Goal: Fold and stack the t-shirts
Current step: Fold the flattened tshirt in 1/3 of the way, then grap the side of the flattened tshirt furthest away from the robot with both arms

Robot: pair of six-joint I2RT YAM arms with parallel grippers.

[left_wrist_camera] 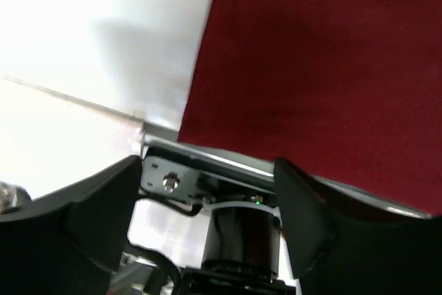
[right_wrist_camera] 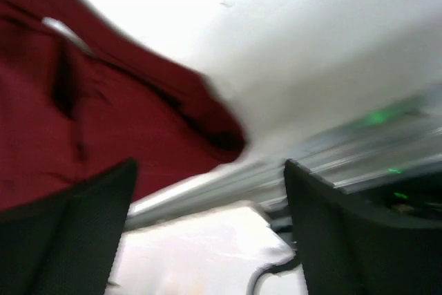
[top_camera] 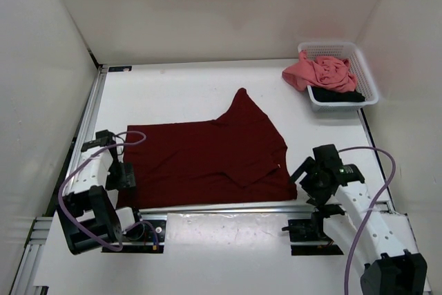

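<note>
Between left gripper, right gripper — maroon t-shirt, ungripped.

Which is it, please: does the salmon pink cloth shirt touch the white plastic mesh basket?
Touching: top view shows the pink shirt overhanging the basket rim.

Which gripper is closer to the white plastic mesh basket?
Right. The right gripper sits by the near-right corner of the dark maroon cloth shirt, toward the white plastic mesh basket; the left gripper is by the shirt's near-left corner.
</note>
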